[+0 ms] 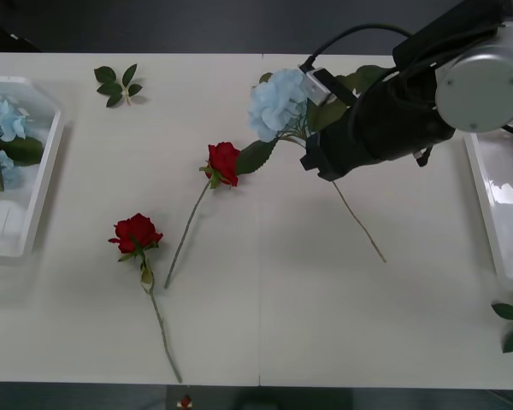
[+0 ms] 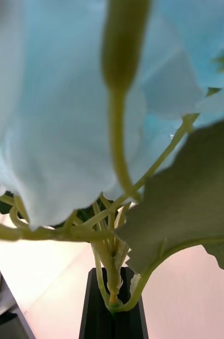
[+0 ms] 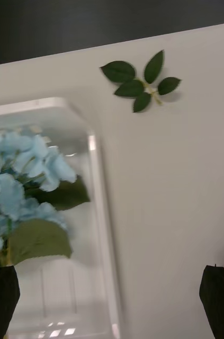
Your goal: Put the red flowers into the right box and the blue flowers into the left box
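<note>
Blue flowers [image 1: 276,102], soft ruffled petals, thin stem.

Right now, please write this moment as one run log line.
right gripper: shut on blue flower stem, mid-table | left gripper: open, at left box rim | two red roses on table | right box: red bloom inside

Bare table [image 1: 325,316] lies between two red roses [image 1: 137,231] and the right box [image 1: 506,213].

Lab-style test bench, plain white table [image 1: 265,325], dark floor beyond, cable at the table edge
</note>
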Motion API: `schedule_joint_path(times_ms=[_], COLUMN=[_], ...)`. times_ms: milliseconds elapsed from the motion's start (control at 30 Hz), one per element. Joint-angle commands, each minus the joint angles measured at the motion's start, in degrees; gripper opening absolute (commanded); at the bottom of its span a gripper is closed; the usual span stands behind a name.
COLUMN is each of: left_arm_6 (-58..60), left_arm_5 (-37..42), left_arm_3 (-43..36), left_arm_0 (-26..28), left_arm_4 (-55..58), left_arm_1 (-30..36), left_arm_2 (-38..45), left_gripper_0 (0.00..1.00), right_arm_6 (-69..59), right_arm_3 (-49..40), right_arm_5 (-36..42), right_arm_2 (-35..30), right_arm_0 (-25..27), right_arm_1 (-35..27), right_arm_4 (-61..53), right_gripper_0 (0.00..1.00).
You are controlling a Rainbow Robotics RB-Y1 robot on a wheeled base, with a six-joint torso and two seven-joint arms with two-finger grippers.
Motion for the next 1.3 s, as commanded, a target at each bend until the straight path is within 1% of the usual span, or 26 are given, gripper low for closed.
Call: schedule_joint_path(times_ms=[33,133,200,300,433,500,533,567,600,667,833,933,1067,1300], left_arm_6=[1.75,0.96,-0.98,-5.46,-18.38,-26.38,-30.68,-32.88,-38.59,-44.83,-53.71,-58.99,-59.47,-59.47], left_arm_5=[-6.00,-9.34,-11.01,-11.80,-11.80,-11.80,-11.80,-11.80,-11.80,-11.71,-11.80,-11.89,-13.47,-17.95], left_arm_3=[0.63,1.78,2.74,4.76,8.72,11.18,12.41,13.03,14.08,14.87,14.96,14.96,14.96,14.96], left_arm_0=[-1.38,-1.29,-1.03,-0.59,1.08,2.58,3.46,3.90,4.86,6.00,7.76,8.47,8.47,8.29], left_arm_4=[4.05,8.35,11.96,18.29,30.24,38.06,42.10,43.77,47.90,51.95,56.52,57.75,57.84,57.92], left_arm_1=[-2.87,-5.95,-8.32,-11.40,-15.35,-17.46,-18.34,-18.60,-19.40,-20.36,-23.61,-27.75,-33.11,-37.50], left_arm_2=[-5.36,-8.08,-9.23,-9.58,-9.58,-10.02,-10.54,-10.98,-12.04,-14.24,-18.81,-20.74,-23.02,-26.01], left_gripper_0=[1.00,1.00,1.00,1.00,1.00,1.00,1.00,1.00,1.00,1.00,1.00,1.00,1.00,1.00], right_arm_6=[11.00,15.92,18.91,22.08,25.59,26.21,26.38,26.38,26.65,26.91,27.96,29.02,29.81,30.34], right_arm_3=[7.00,10.69,12.53,14.64,16.40,16.40,16.40,16.31,16.40,17.02,20.36,22.82,22.82,22.82], right_arm_5=[6.46,10.41,11.47,11.38,9.62,8.21,7.69,7.25,6.02,4.35,2.68,2.50,2.33,0.92], right_arm_2=[-7.90,-13.18,-15.64,-17.57,-18.62,-18.54,-18.62,-18.62,-18.62,-18.71,-19.68,-20.47,-20.47,-20.38], right_arm_0=[-1.30,-1.30,-1.21,-1.30,-1.30,-1.21,-1.21,-1.21,-1.12,-0.86,-0.86,-0.86,-0.86,-0.77], right_arm_1=[6.31,9.91,11.85,13.69,15.63,16.33,16.68,16.86,17.82,19.76,25.47,28.81,31.18,32.41], right_arm_4=[-4.58,-5.20,-5.81,-8.10,-13.81,-15.83,-16.54,-16.63,-17.33,-17.86,-17.86,-17.15,-14.16,-13.90], right_gripper_0=[0.00,0.00,0.00,0.00,0.00,0.00,0.00,0.00,0.00,0.00,0.00,0.00,0.00,0.00])
